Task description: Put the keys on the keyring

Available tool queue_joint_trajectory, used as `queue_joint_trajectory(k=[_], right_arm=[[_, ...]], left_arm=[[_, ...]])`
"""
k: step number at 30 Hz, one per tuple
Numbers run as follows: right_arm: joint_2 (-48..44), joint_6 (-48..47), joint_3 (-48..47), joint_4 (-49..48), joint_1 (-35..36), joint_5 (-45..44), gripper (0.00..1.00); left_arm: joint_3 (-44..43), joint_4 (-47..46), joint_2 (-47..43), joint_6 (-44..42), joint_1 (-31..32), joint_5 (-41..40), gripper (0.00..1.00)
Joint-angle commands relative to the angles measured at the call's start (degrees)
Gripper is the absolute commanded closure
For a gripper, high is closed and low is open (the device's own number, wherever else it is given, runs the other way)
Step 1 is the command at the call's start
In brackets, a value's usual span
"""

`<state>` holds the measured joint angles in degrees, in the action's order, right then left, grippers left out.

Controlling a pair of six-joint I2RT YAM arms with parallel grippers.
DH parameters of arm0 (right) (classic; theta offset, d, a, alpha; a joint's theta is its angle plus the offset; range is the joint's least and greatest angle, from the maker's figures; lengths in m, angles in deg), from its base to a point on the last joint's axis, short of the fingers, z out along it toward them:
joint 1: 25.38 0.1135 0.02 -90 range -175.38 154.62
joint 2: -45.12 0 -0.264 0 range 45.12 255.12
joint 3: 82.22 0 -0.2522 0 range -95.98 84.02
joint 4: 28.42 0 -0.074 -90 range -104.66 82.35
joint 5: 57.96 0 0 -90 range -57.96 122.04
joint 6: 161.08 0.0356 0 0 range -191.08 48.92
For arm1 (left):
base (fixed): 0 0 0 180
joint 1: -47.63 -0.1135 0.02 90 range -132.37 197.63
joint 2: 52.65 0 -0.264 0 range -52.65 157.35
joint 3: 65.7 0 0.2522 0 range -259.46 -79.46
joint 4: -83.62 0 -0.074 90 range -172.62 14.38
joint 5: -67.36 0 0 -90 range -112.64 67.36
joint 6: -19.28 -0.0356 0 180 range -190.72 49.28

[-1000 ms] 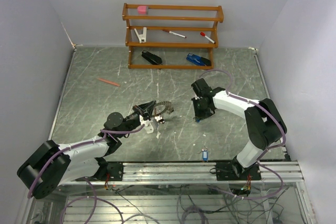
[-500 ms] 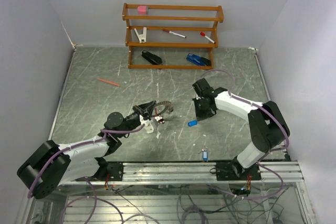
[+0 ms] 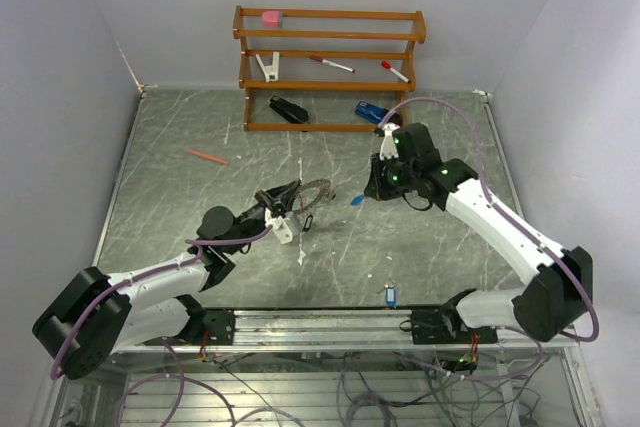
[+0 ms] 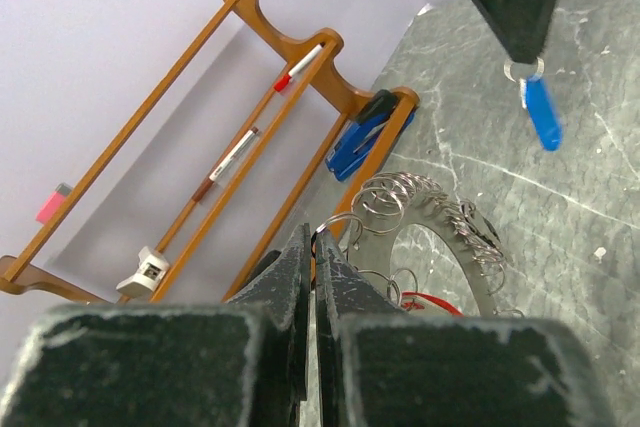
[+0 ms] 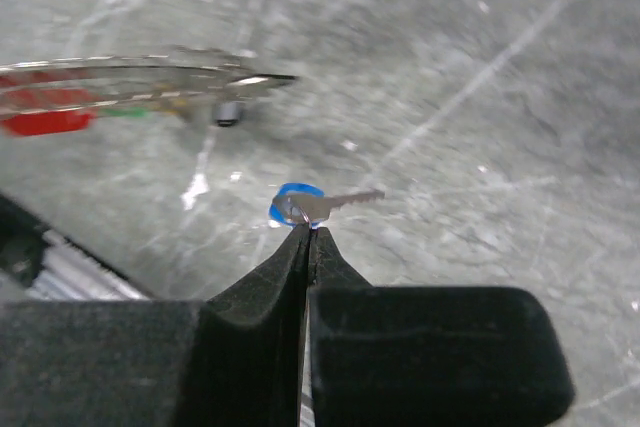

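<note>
Keyring point(image 4: 400, 197): bright silvery metal, shiny. Key point(image 5: 340, 202): silvery metal blade, glossy blue plastic head. Rack point(image 3: 330, 52), upper centre: varnished wood, smooth. Tabletop point(image 3: 180, 197): grey-green marbled, smooth, slight sheen. Left gripper point(image 4: 313, 247), right gripper point(image 5: 306, 232): all 4 fingers matt black, finely grainy.

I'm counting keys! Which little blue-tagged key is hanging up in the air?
The blue-tagged silver key pinched by the right gripper dangles above the grey table; the other blue-tagged key lies near the metal rail.
</note>
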<state>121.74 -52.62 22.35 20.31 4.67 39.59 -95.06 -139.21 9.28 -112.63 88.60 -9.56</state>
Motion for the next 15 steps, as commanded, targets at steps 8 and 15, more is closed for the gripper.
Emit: queue_joint_trajectory(k=[8,15], right_arm=[[-1.93,-2.42,-12.20,0.11,1.80,21.83,1.00],[-0.27,1.16,-13.01,-4.88,4.79,25.59,1.00]], left_arm=[[-1.45,-10.05,0.28,3.90,-0.31,5.50,0.93],[-1.33,-14.01,0.22,6.27,-0.28,8.13,0.93]])
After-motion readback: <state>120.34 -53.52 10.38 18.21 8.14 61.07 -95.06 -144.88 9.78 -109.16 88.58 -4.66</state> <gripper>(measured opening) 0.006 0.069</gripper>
